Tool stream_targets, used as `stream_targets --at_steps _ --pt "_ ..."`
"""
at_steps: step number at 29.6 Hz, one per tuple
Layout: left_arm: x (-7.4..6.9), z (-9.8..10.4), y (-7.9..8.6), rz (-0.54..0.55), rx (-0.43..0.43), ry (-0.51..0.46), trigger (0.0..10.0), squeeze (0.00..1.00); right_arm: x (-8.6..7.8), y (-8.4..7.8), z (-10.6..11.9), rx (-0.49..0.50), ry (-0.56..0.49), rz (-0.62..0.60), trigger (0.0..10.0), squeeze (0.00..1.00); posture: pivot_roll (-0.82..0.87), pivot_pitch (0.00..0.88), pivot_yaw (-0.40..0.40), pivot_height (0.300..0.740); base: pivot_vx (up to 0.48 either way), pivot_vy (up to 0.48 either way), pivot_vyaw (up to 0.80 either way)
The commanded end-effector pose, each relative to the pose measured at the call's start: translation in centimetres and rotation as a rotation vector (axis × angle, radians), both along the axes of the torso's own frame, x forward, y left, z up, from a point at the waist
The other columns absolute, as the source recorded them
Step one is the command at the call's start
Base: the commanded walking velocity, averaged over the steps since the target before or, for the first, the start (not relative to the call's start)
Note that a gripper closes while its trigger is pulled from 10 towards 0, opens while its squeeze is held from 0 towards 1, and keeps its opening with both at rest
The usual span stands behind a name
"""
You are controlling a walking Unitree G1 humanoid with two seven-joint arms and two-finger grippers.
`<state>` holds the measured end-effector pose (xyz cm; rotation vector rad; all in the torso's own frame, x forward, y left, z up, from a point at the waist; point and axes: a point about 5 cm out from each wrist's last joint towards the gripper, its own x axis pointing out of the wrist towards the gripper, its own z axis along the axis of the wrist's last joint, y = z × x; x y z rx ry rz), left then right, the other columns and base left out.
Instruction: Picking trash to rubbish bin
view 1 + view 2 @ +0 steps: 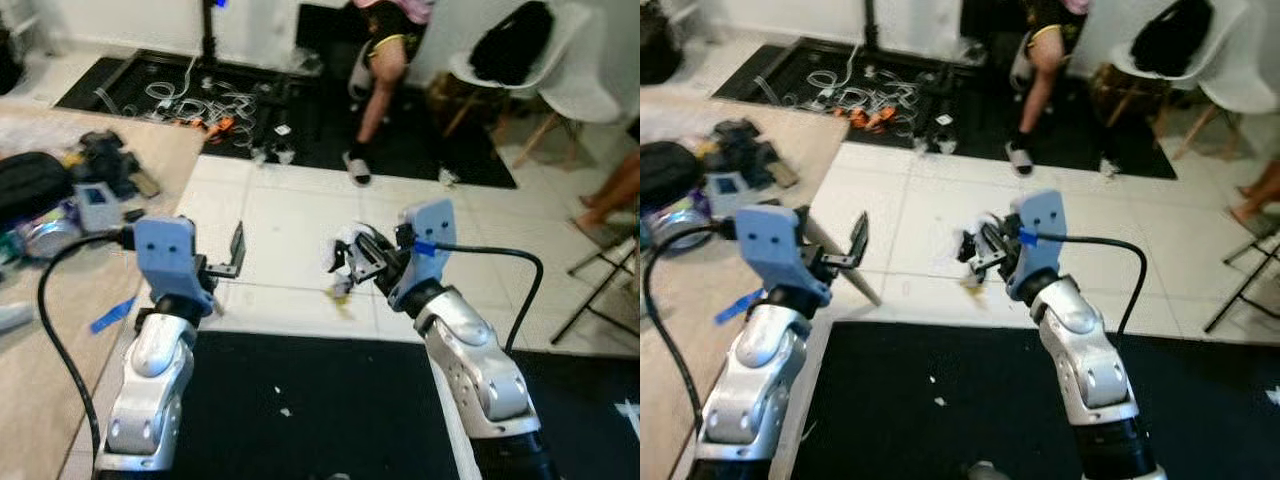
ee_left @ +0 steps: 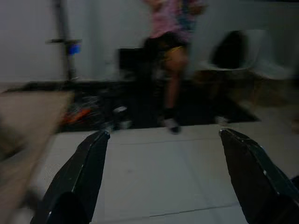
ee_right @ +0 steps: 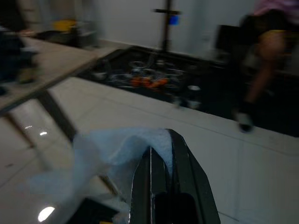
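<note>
My right gripper (image 1: 350, 262) is raised over the white floor tiles, shut on a crumpled white tissue (image 3: 110, 156) that bulges out to one side of its fingers (image 3: 161, 177). The tissue (image 1: 347, 243) also shows white at the fingertips in the left eye view, with a small yellowish scrap (image 1: 341, 292) just below it. My left gripper (image 1: 236, 252) is held up at about the same height, open, its two black fingers (image 2: 84, 177) wide apart with nothing between them.
A wooden table (image 1: 60, 300) with a black bag, cans and clutter runs along my left. A black mat (image 1: 300, 410) lies below my arms. A person (image 1: 385, 60) stands ahead by a tangle of cables (image 1: 200, 105). White chairs (image 1: 545, 70) stand far right.
</note>
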<state>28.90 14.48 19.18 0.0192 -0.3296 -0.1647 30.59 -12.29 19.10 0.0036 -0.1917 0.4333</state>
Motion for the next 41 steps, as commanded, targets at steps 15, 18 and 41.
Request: stream_targets --at_steps 15,18,41 --pt "1.2 -2.1 -1.0 -0.126 0.083 0.096 10.0 0.00 -1.4 -1.3 -3.1 0.015 0.042 -0.130 10.0 0.00 0.01 0.126 0.133 0.740 0.000 0.000 -0.80" --pt "1.4 -2.1 -1.1 -0.135 0.082 0.100 10.0 0.00 -1.6 -1.6 -3.5 0.015 0.048 -0.142 10.0 0.00 0.01 0.130 0.140 0.740 0.000 0.000 -0.80" --pt "1.2 -3.3 0.7 -0.046 -0.032 0.174 10.0 0.00 -1.8 -1.0 -4.8 -0.002 0.075 -0.109 10.0 0.00 0.03 0.144 0.087 0.740 0.000 0.000 -0.80"
